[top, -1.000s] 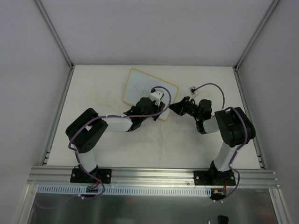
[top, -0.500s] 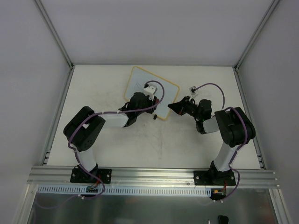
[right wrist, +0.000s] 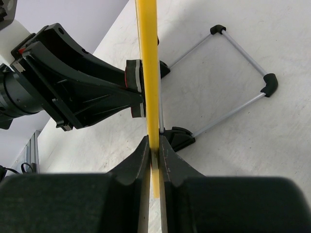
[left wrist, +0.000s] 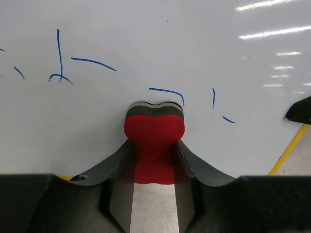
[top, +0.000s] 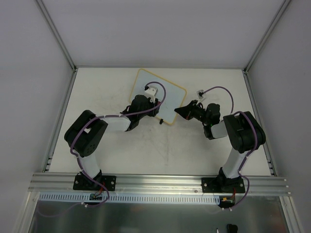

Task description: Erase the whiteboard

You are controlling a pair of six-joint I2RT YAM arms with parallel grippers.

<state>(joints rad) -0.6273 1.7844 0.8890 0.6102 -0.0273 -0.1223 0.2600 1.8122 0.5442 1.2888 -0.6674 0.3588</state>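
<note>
While the right pincer (right wrist: 154, 145) pinches its yellow edge, the whiteboard (top: 172, 102) stands far-centre on the counter (top: 146, 150).
The left pincer (left wrist: 154, 145), clamped on a red eraser (left wrist: 154, 127), presses it against the board's face beside blue marks (left wrist: 167, 91).

Upright yellow-framed whiteboard (top: 173, 101) with blue scribbles (left wrist: 93, 62)

my left gripper (left wrist: 154, 141) pinches a red eraser (left wrist: 154, 127) between its two dark fingers, the grey felt face up against the whiteboard (left wrist: 160, 34) that fills most of my view. short blue strokes (left wrist: 92, 61) lie scattered above and to both sides of the eraser. at the right, the yellow frame (left wrist: 290, 147) edges the board, a dark shape (left wrist: 301, 109) just above it.
</note>
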